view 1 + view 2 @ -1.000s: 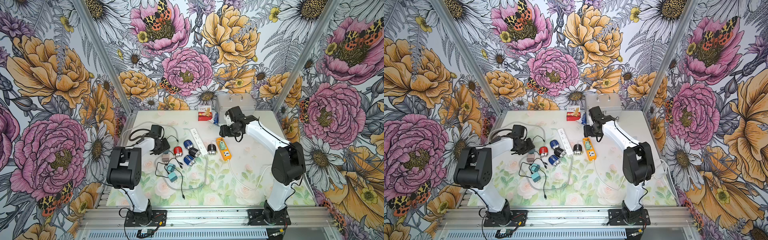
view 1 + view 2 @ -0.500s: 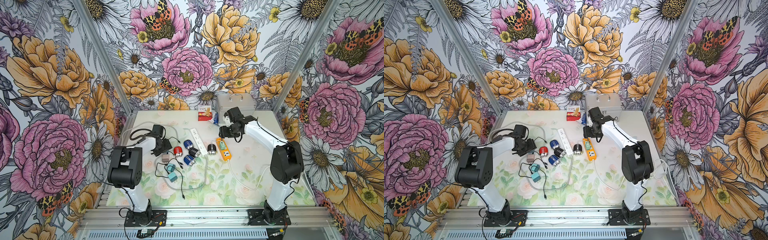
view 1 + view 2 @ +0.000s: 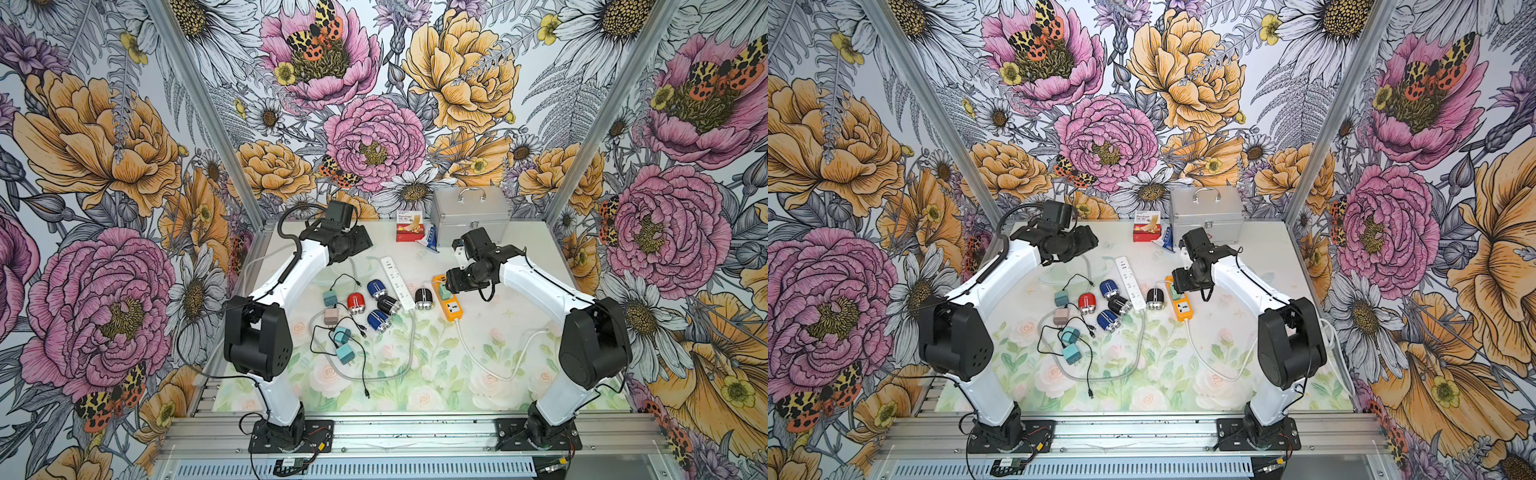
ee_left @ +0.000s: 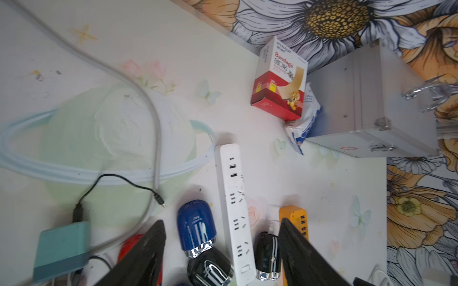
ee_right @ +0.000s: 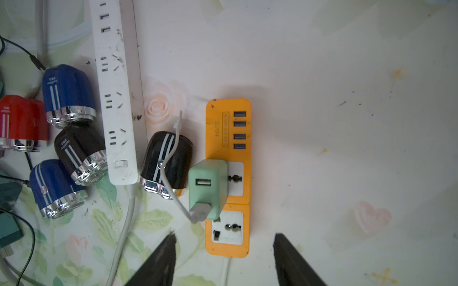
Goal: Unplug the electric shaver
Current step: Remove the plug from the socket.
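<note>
The black shaver (image 5: 166,161) is lying on the table (image 5: 322,74) between the white power strip (image 5: 116,99) and the orange power strip (image 5: 228,123), just beside the orange one. Its white cable (image 5: 173,195) is looping over its body and running into a green charger (image 5: 208,188), which is sitting plugged into a socket of the orange strip.

The right gripper (image 5: 224,237) is hovering over the end of the orange strip where the strip's own cord leaves. Its jaws are spread wide with nothing between them. The left gripper (image 4: 221,222) is also hanging open and empty, near the white strip and well apart from the orange one, so nothing is bracing the orange strip.

That looks like the main risk. If the right gripper pulls on the charger, the loose strip is likely to lift with it instead of releasing. If the jaws close a little off target, they could clamp the strip's edge or pinch the thin cable. Tugging the cable could also drag the light shaver sideways rather than freeing the plug.
</note>
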Robot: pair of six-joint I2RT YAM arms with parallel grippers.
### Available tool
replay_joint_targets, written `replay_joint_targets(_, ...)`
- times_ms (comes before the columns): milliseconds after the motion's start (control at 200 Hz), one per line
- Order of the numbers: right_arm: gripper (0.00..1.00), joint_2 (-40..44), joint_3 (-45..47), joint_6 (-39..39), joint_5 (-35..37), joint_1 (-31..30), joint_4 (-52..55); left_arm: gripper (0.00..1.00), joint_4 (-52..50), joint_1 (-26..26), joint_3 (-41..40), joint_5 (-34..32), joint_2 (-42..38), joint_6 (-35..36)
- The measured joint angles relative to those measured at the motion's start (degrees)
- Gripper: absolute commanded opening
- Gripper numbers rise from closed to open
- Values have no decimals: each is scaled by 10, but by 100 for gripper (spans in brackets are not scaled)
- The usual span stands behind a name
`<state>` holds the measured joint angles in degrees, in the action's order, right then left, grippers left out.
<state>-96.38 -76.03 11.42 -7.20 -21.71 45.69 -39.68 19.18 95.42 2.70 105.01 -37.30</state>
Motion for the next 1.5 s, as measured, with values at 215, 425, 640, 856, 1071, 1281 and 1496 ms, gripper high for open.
replay_joint_targets(215,60,18,60,0,0,-23,-45,70,-12,43,126,43,163,-66)
replay_joint_targets(425,53,2,60,-5,3,-29,-89,65,-34,65,185,71,238,-134)
replay_joint_targets(640,41,-44,50,-12,4,-29,-109,65,-38,77,227,89,247,-184)
replay_joint_targets(856,25,-52,46,-22,4,-31,-114,62,-49,90,261,95,270,-209)
replay_joint_targets(1071,20,-57,42,-34,9,-46,-122,62,-68,109,281,104,303,-213)
replay_joint_targets(1281,20,-57,42,-39,19,-53,-123,62,-80,121,281,113,310,-215)
replay_joint_targets(1496,21,-57,42,-38,39,-63,-123,62,-81,128,281,130,326,-224)
